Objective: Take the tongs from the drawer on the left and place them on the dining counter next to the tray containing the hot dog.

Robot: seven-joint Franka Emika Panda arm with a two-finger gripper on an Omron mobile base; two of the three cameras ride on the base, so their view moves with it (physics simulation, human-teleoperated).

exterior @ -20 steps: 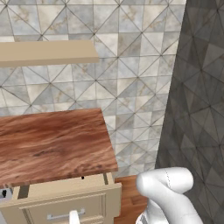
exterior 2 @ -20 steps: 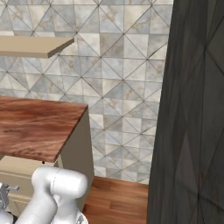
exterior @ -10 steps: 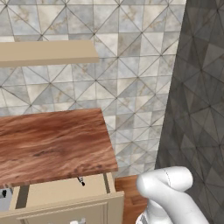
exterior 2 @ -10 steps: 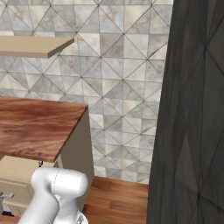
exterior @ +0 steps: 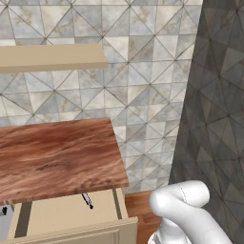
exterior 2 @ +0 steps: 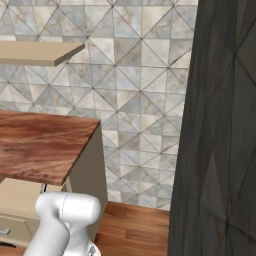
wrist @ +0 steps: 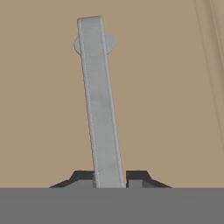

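In the hand view my gripper is shut on the silver bar handle of the beige drawer front. From the left base view the drawer stands pulled out under a reddish-brown wood-grain counter top, with its pale inside showing. A slim silver end of the tongs, with a small black tip, pokes out from under the counter's edge into the drawer. The same drawer shows from the right side. The dining counter, the tray and the hot dog are out of view.
A beige shelf hangs on the tiled wall above the counter. A tall dark grey panel closes off the right side. Wooden floor lies between the cabinet side and that panel.
The drawer has slid further out from under the counter, toward the base. More of its pale inside shows now.
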